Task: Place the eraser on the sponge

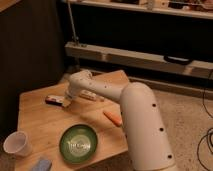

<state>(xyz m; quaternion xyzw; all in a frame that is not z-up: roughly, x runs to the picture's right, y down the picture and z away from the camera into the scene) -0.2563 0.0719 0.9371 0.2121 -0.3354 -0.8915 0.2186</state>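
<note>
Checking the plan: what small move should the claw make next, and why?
Probably a short lift, if the grip holds: the claw is down at the eraser, which lies on the table, while the sponge sits apart at the near edge.

The wooden table [37, 120] holds the eraser [54, 100] just beside the gripper [64, 103], the orange stick [112, 117] near it, and the green plate [78, 144], cup [15, 144] and sponge [41, 164] farther off.

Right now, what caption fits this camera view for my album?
The robot's hand sits at the eraser on a wooden table; the blue sponge lies beside a green plate.
</note>
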